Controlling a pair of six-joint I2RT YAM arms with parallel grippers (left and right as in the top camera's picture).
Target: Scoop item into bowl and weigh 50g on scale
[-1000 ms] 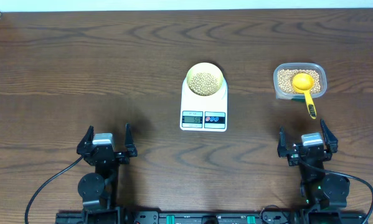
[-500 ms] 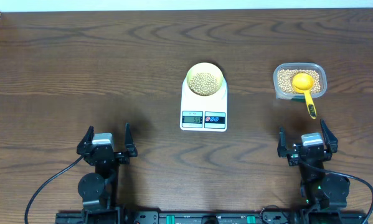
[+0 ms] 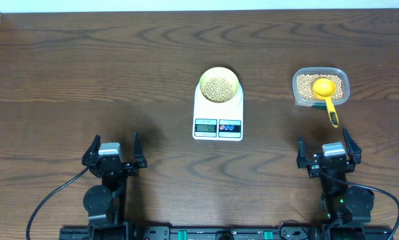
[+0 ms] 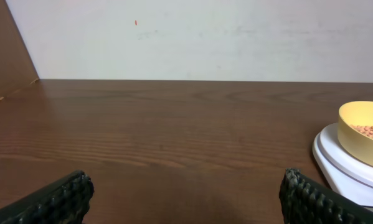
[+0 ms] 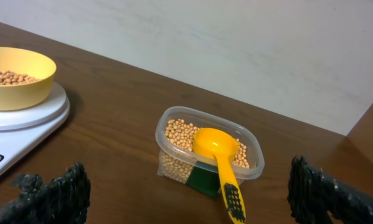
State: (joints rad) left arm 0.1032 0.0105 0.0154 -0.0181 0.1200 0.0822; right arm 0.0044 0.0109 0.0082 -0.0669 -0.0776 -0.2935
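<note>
The pale yellow bowl [image 3: 218,85] holds tan beans [image 3: 218,88] and stands on the white scale [image 3: 218,119], whose display is lit but too small to read. The bowl also shows in the left wrist view [image 4: 362,134] and the right wrist view [image 5: 17,78]. More beans [image 5: 181,132] fill a clear tub [image 3: 321,87], with a bright yellow scoop [image 3: 326,93] resting on it, handle toward me. My left gripper [image 3: 113,153] is open and empty near the front edge, far from the scale. My right gripper [image 3: 327,152] is open and empty, in front of the tub.
The wooden table [image 3: 86,87] runs back to a pale wall [image 4: 205,37]. A dark green label shows on the tub's front [image 5: 202,177]. The arm bases and cables sit along the front edge [image 3: 206,232].
</note>
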